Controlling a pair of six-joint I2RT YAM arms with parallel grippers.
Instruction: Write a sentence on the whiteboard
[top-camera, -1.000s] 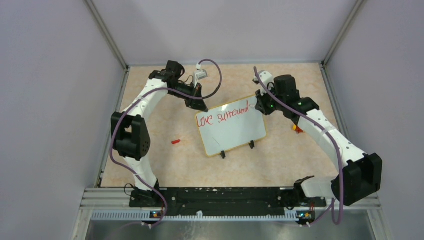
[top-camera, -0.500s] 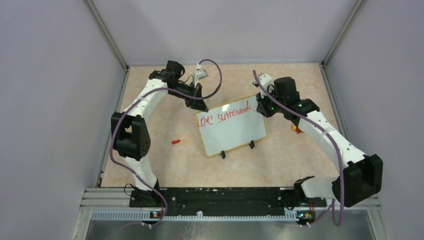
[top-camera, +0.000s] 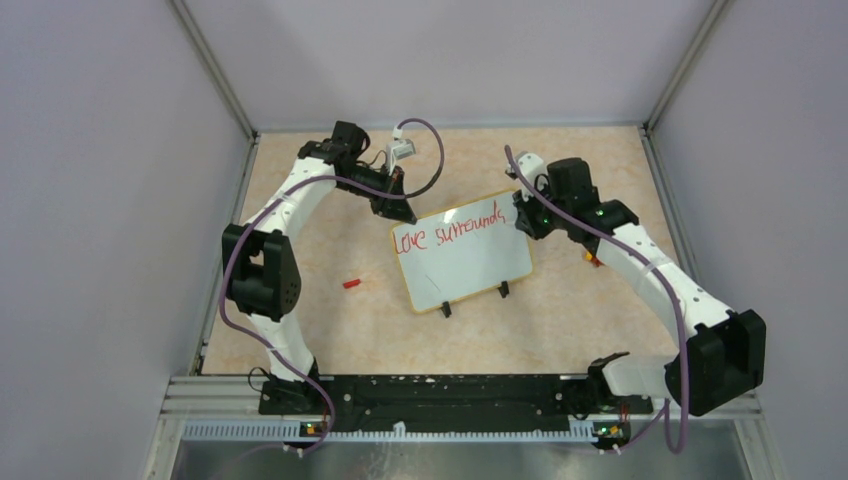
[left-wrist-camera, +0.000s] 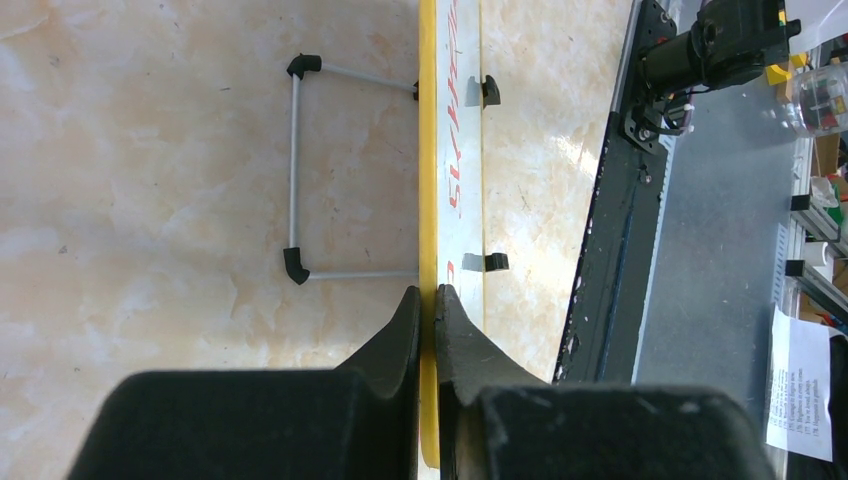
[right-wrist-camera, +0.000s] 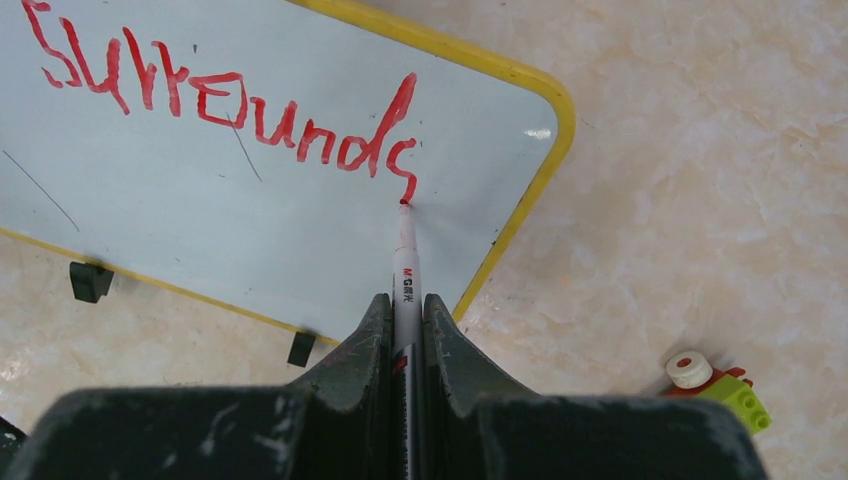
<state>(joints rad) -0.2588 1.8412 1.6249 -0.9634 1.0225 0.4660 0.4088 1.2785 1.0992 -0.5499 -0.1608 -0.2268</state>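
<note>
The whiteboard (top-camera: 470, 270) stands tilted mid-table on two black clip feet (top-camera: 446, 309). Its sentence (top-camera: 450, 232) is one red line reading "Love surrounds". My left gripper (top-camera: 403, 212) is shut on the board's far-left corner. In the left wrist view its fingers (left-wrist-camera: 427, 292) pinch the yellow rim (left-wrist-camera: 427, 150). My right gripper (top-camera: 520, 215) is shut on a white marker (right-wrist-camera: 406, 270) at the board's far-right corner. The marker's red tip touches the whiteboard (right-wrist-camera: 200, 220) at the foot of the last "s" of the sentence (right-wrist-camera: 230, 105).
A small red cap (top-camera: 351, 283) lies on the table left of the board. A green and red toy piece (right-wrist-camera: 715, 385) sits right of the board, near my right arm. A wire stand (left-wrist-camera: 295, 170) props the board from behind. The black base rail (top-camera: 440, 390) lines the near edge.
The right gripper has drawn the marker slightly right and down, adding the final "s" to "surrounds". The left gripper and the board have not moved.
</note>
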